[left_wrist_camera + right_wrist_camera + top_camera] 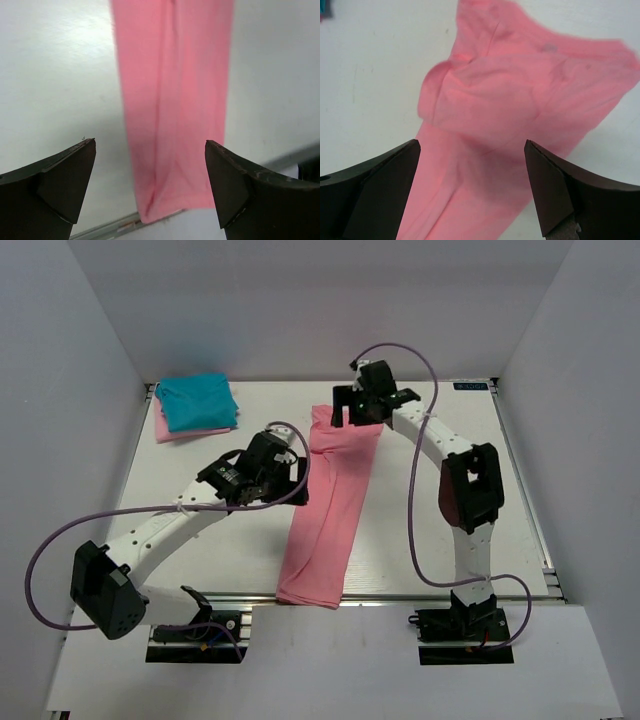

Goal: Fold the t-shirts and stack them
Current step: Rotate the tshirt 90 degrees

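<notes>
The salmon-pink t-shirt (330, 505) lies folded into a long narrow strip from the table's far middle down to its near edge. It also shows in the left wrist view (175, 100) and the right wrist view (520, 115). My left gripper (285, 475) is open and empty, hovering just left of the strip's middle. My right gripper (362, 412) is open and empty above the strip's far end, which is rumpled. The teal-blue t-shirt (196, 403) lies folded on top of the folded pale pink t-shirt (172, 427) at the far left corner.
White walls close the table on three sides. A metal rail (400, 595) runs along the near edge (115, 225), and the strip's near end hangs slightly over it. Purple cables (415, 510) loop beside both arms.
</notes>
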Tool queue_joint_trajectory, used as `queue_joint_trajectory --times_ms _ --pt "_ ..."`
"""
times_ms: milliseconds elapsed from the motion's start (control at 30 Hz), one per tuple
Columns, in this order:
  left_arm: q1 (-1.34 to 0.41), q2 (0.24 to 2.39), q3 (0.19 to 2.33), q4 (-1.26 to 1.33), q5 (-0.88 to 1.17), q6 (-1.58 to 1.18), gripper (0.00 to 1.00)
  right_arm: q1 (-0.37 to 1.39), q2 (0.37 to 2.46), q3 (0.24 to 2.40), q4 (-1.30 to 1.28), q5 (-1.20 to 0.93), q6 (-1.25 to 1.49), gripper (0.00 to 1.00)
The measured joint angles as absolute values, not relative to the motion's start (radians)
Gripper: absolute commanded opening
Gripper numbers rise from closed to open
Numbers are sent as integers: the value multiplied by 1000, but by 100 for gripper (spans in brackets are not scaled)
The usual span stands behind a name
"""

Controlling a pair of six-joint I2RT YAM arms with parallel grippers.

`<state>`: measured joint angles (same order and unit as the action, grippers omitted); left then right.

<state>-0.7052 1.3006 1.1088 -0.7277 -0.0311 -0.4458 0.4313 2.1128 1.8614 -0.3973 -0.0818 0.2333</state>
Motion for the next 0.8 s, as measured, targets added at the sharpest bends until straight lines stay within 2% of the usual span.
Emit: queue_joint_trajectory --times_ms 167,367,667,800 --pt "-634 1356 1161 -751 -207 -520 100 523 2106 1758 -440 -2 265 90" --pt "-559 1382 1100 -738 -276 -560 100 546 2228 1759 -524 59 323 90" --pt "-461 1443 1080 -679 -271 -563 100 493 2480 2174 -611 100 337 90" --pt "-418 1504 1081 -643 -241 -544 100 440 2563 2298 -567 70 324 90"
